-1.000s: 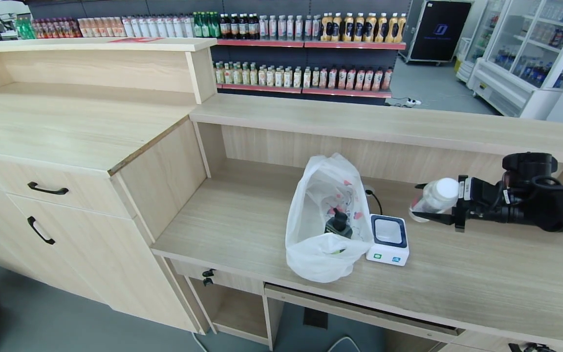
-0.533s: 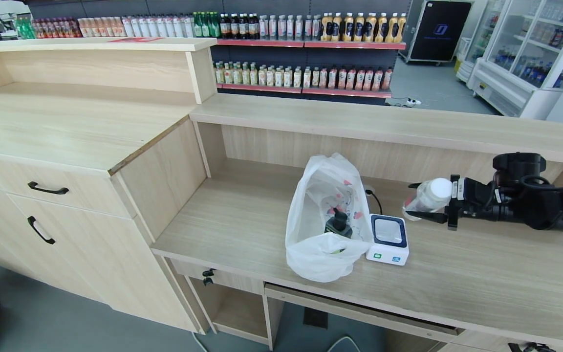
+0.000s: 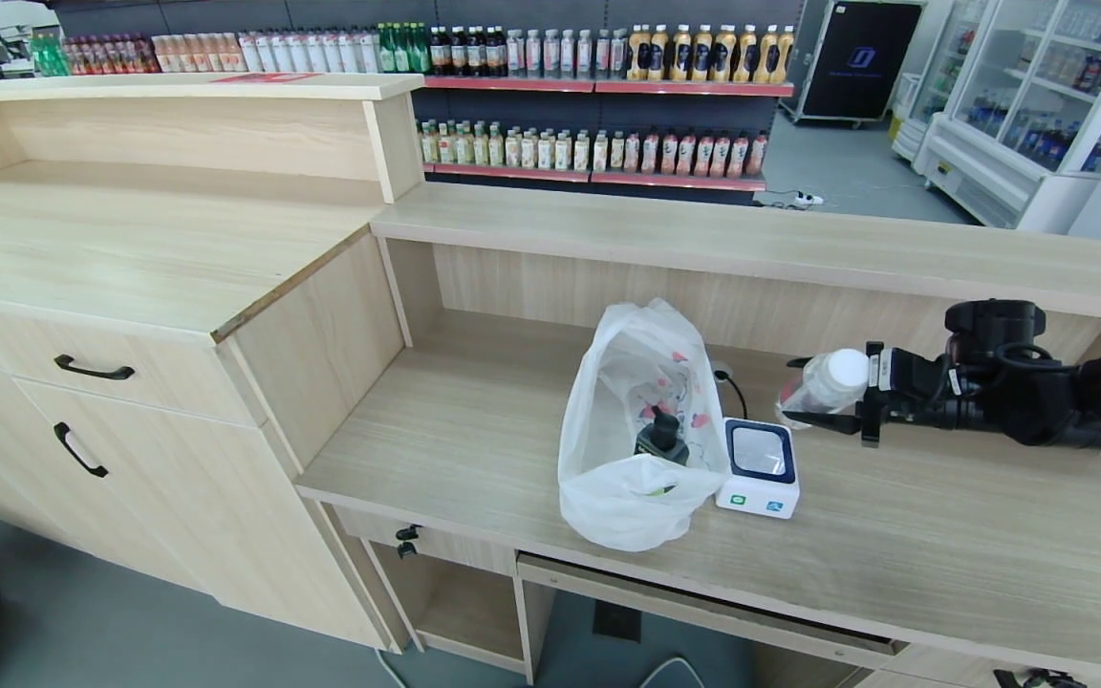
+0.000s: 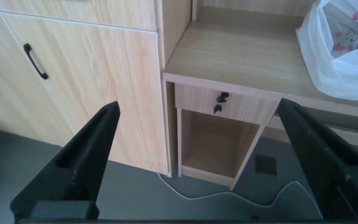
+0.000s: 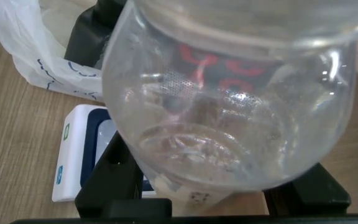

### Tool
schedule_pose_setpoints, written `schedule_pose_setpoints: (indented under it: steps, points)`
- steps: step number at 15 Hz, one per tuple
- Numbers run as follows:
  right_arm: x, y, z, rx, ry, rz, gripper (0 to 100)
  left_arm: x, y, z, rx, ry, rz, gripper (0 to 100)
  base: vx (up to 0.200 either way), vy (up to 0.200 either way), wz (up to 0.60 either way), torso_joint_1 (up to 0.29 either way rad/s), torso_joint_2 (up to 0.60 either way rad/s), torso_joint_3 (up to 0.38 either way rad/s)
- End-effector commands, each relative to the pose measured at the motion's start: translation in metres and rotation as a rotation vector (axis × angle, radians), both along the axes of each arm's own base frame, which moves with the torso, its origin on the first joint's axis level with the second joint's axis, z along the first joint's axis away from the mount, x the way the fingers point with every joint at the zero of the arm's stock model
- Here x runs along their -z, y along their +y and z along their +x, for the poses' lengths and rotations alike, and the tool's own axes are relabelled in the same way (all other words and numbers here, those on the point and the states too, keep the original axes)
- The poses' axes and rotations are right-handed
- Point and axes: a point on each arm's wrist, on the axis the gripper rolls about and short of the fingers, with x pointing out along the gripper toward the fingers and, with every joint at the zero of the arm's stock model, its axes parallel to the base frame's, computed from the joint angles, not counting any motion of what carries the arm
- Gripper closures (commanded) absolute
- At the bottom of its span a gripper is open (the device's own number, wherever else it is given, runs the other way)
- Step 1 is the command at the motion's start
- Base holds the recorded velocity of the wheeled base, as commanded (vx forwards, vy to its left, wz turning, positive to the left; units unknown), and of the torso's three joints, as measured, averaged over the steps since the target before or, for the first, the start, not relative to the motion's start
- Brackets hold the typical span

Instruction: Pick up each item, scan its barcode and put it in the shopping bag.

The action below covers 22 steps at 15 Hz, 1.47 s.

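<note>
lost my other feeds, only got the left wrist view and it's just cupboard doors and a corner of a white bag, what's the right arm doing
Observer: The right gripper is shut on a clear plastic bottle with a white cap, held off the wooden counter.
Operator: ok where's the scanner from there
Observer: The white box scanner with a dark window sits on the counter against the white plastic shopping bag. The held bottle is to its right and farther from the robot.
Operator: anything in the bag
Observer: Yes, a dark pump-top bottle stands upright inside it.
</note>
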Motion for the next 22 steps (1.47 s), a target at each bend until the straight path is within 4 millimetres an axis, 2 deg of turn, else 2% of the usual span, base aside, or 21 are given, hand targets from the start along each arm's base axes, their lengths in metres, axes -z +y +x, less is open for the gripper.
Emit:
schedule_pose_setpoints:
  steps: [1, 6, 18, 22]
  points:
    - [0.006, 0.004, 0.006, -0.014, 0.005, 0.002, 100, 0.000, 0.000, 0.000, -0.001, 0.001, 0.000, 0, 0.000, 0.000, 0.00, 0.000, 0.00, 0.000]
    - [0.009, 0.010, 0.016, -0.041, -0.008, 0.007, 100, 0.000, 0.000, 0.000, -0.001, -0.001, 0.000, 0, 0.000, 0.000, 0.00, 0.000, 0.00, 0.000]
    - [0.018, 0.013, 0.021, -0.082, -0.011, 0.025, 100, 0.000, 0.000, 0.000, -0.001, -0.001, 0.000, 0, 0.000, 0.000, 0.00, 0.000, 0.00, 0.000]
    - [0.015, 0.013, 0.027, -0.101, -0.039, 0.029, 100, 0.000, 0.000, 0.000, -0.001, -0.001, 0.000, 0, 0.000, 0.000, 0.00, 0.000, 0.00, 0.000]
